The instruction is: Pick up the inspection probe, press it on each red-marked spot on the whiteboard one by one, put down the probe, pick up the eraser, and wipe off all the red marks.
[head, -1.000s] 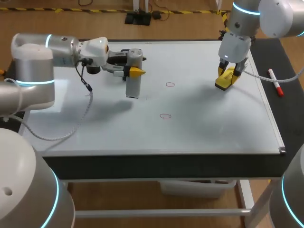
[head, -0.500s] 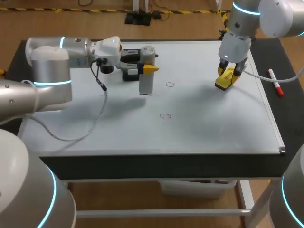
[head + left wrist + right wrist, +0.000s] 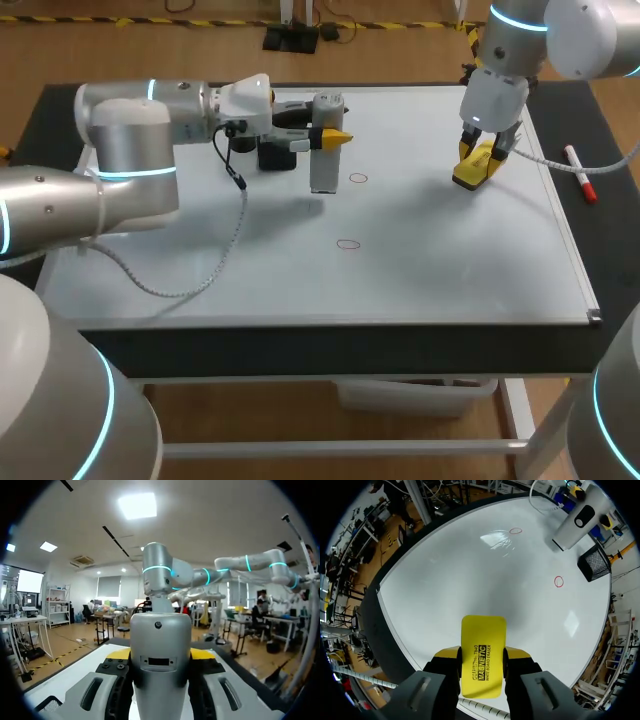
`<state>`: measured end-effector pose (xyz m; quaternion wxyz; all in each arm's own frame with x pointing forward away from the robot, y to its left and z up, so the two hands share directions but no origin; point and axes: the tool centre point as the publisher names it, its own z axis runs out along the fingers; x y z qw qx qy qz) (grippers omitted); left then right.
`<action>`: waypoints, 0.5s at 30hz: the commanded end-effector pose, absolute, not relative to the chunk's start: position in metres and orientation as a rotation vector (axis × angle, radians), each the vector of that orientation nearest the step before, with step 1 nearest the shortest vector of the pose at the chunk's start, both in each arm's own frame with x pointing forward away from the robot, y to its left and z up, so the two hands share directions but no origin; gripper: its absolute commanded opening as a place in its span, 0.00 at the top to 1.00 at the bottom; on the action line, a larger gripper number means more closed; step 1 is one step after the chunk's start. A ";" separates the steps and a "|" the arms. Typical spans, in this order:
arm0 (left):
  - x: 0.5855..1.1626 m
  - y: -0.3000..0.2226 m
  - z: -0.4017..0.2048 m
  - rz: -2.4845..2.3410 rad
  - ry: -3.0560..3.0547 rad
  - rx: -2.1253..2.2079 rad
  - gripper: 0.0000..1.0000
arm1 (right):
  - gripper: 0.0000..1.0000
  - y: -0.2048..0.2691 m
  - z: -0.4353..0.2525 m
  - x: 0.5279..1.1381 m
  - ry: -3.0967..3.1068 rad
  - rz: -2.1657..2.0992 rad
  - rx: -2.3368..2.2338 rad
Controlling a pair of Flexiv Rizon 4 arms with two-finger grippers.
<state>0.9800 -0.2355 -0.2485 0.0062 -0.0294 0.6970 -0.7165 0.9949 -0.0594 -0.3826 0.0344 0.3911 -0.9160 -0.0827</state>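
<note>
Left tool (image 3: 328, 134) clamps the inspection probe (image 3: 323, 165) upright. Nearest red mark (image 3: 358, 179) sits just beside its tip, toward the table (image 3: 600, 260)'s right edge; right tool (image 3: 478, 163), gripping the eraser (image 3: 483, 655), is farther.

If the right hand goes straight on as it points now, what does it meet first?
Probably the bare whiteboard: the eraser in the right hand points down at it.

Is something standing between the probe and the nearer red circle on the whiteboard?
Nothing visible does. Only bare whiteboard lies between the probe, held by the left gripper, and that red circle.
</note>
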 end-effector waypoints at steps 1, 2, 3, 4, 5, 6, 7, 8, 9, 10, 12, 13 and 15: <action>0.986 -0.247 -0.250 -2.250 2.175 -0.108 1.00 | 1.00 -0.060 -0.382 0.996 -2.813 -0.250 1.203; 0.987 -0.249 -0.250 -2.258 2.173 -0.112 1.00 | 1.00 -0.060 -0.382 0.996 -2.813 -0.250 1.203; 0.988 -0.251 -0.250 -2.259 2.172 -0.113 1.00 | 1.00 -0.060 -0.382 0.996 -2.813 -0.250 1.203; 0.989 -0.253 -0.249 -2.260 2.170 -0.113 1.00 | 1.00 -0.060 -0.382 0.996 -2.813 -0.250 1.203; 0.990 -0.255 -0.249 -2.261 2.167 -0.112 1.00 | 1.00 -0.060 -0.382 0.996 -2.813 -0.250 1.203; 0.991 -0.257 -0.249 -2.265 2.164 -0.110 1.00 | 1.00 -0.060 -0.382 0.996 -2.813 -0.250 1.203; 0.993 -0.259 -0.249 -2.269 2.162 -0.107 1.00 | 1.00 -0.060 -0.382 0.996 -2.813 -0.250 1.203; 0.994 -0.261 -0.250 -2.274 2.162 -0.103 1.00 | 1.00 -0.060 -0.382 0.996 -2.813 -0.250 1.203; 0.995 -0.263 -0.250 -2.279 2.162 -0.093 1.00 | 1.00 -0.060 -0.382 0.996 -2.813 -0.250 1.203; 0.996 -0.265 -0.250 -2.280 2.162 -0.092 1.00 | 1.00 -0.060 -0.382 0.996 -2.813 -0.250 1.203; 0.999 -0.268 -0.251 -2.283 2.159 -0.091 1.00 | 1.00 -0.060 -0.382 0.996 -2.813 -0.250 1.203; 1.001 -0.270 -0.252 -2.284 2.157 -0.090 1.00 | 1.00 -0.060 -0.382 0.996 -2.813 -0.250 1.203; 1.005 -0.273 -0.252 -2.281 2.152 -0.092 1.00 | 1.00 -0.060 -0.382 0.996 -2.813 -0.250 1.203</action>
